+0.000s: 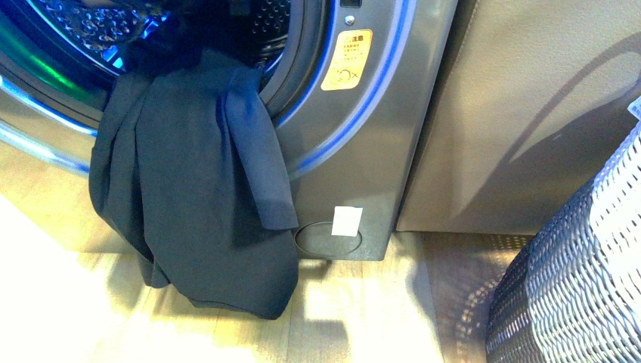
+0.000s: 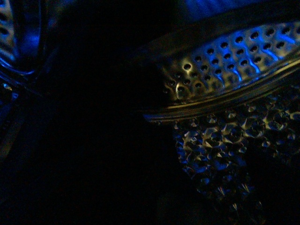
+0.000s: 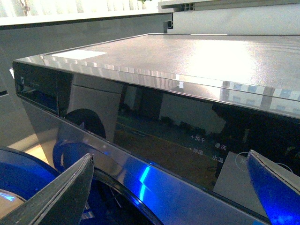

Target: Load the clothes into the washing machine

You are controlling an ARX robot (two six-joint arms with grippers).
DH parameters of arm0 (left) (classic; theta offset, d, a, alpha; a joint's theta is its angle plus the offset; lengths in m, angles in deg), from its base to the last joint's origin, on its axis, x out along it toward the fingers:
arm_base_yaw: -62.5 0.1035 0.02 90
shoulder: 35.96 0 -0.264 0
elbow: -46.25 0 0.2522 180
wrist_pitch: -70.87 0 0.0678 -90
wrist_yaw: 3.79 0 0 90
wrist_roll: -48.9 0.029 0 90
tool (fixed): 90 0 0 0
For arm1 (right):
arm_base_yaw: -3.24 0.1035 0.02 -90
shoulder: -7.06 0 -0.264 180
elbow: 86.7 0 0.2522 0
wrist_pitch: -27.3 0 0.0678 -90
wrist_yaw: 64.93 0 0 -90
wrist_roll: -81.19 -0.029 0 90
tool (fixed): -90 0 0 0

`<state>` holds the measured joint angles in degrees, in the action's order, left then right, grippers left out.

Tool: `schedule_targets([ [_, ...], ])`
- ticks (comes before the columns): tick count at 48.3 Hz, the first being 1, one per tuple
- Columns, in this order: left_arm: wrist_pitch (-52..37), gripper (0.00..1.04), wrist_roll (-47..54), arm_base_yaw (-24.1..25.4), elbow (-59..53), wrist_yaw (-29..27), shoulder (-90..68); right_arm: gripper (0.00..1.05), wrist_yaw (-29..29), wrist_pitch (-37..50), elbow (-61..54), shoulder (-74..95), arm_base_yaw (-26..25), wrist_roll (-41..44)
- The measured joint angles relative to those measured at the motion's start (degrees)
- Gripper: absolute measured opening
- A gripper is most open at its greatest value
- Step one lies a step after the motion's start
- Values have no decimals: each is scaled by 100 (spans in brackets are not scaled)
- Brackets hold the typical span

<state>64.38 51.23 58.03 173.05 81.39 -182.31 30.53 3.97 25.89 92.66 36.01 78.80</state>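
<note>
The clothes (image 1: 198,181), a dark navy garment, hang limp out of the washing machine's (image 1: 363,144) round porthole. Their upper part lies over the door rim and the lower end touches the floor. In the left wrist view only the perforated steel drum (image 2: 234,56) shows, lit blue. Everything else there is dark, and my left gripper's fingers cannot be made out. My right gripper (image 3: 168,197) is open, its fingers (image 3: 61,192) spread wide with nothing between them. It sits high in front of the machine's dark control panel (image 3: 187,126), just above the porthole rim.
A plain grey-beige cabinet (image 1: 529,113) stands right of the washer. A woven basket (image 1: 582,280) fills the lower right corner. A yellow warning sticker (image 1: 346,60) sits beside the porthole. The floor (image 1: 363,318) is light wood.
</note>
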Motion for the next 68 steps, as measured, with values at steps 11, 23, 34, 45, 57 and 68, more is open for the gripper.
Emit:
schedule_targets([
  [11, -575, 98, 50, -13, -1322, 24, 588, 97, -2, -2, 0, 0, 0, 0],
  [23, -1414, 98, 46, 50, -3086, 81, 1985, 97, 0, -2, 0, 0, 0, 0],
  [34, -1751, 98, 59, -11, -5016, 354, 3399, 97, 0, 0, 0, 0, 0, 0],
  [45, -1659, 98, 55, -57, -5919, 494, 4002, 97, 0, 0, 0, 0, 0, 0],
  [57, -1698, 98, 61, -57, -6675, 621, 4673, 97, -2, -2, 0, 0, 0, 0],
  [68, -1456, 98, 164, -50, -7486, 863, 6081, 97, 0, 0, 0, -2, 0, 0],
])
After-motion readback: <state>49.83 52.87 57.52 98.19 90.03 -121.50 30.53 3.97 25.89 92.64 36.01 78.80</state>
